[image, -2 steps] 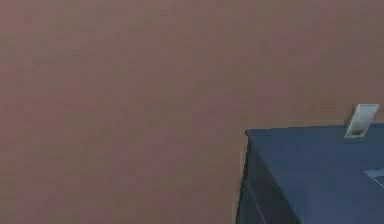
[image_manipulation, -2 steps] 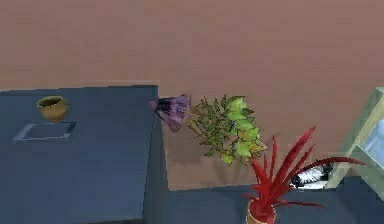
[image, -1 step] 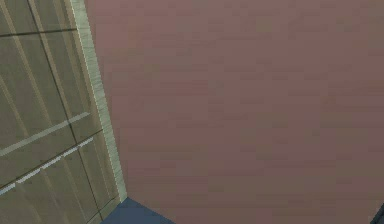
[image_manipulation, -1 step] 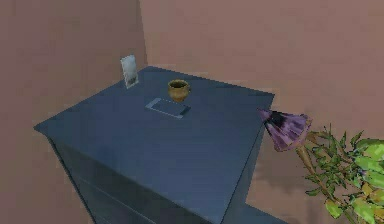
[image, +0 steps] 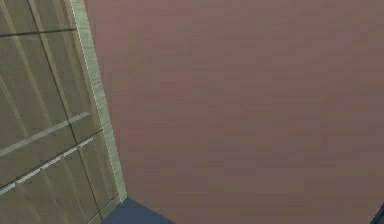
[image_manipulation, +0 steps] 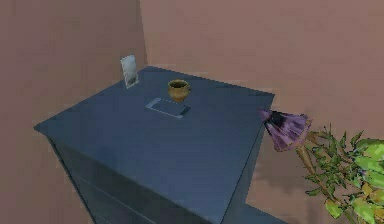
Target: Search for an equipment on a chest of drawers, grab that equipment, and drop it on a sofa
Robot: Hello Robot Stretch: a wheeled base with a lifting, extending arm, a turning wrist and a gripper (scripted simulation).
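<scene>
A flat grey rectangular slab (image_manipulation: 166, 107) lies on top of a dark blue chest of drawers (image_manipulation: 140, 150), a little above the middle of the arm side view. Whether it is the equipment sought cannot be made out from its shape. Just beyond it, near but apart, a small round ochre pot (image_manipulation: 178, 89) is stood upright. At the top's far left corner, close to the wall, a small white upright card-like piece (image_manipulation: 129, 70) is placed; its face cannot be read. The chest's front is cut off by the bottom edge, and only faint drawer lines are seen at lower left. Just past the chest's right edge a purple tufted bloom (image_manipulation: 287, 129) is seen, with green leafy stems (image_manipulation: 350, 175) cut off by the right and bottom edges. Dusky pink walls (image_manipulation: 260, 40) are seen behind.

In the forward view a dusky pink surface (image: 250, 100) is spread over the middle and right. An olive panelled slab (image: 45, 110) with a pale edge strip (image: 100, 100) is cut off at the left. A dark blue corner (image: 135, 213) is shown at the bottom edge; what it belongs to cannot be told. How the pincer stands cannot be told.
</scene>
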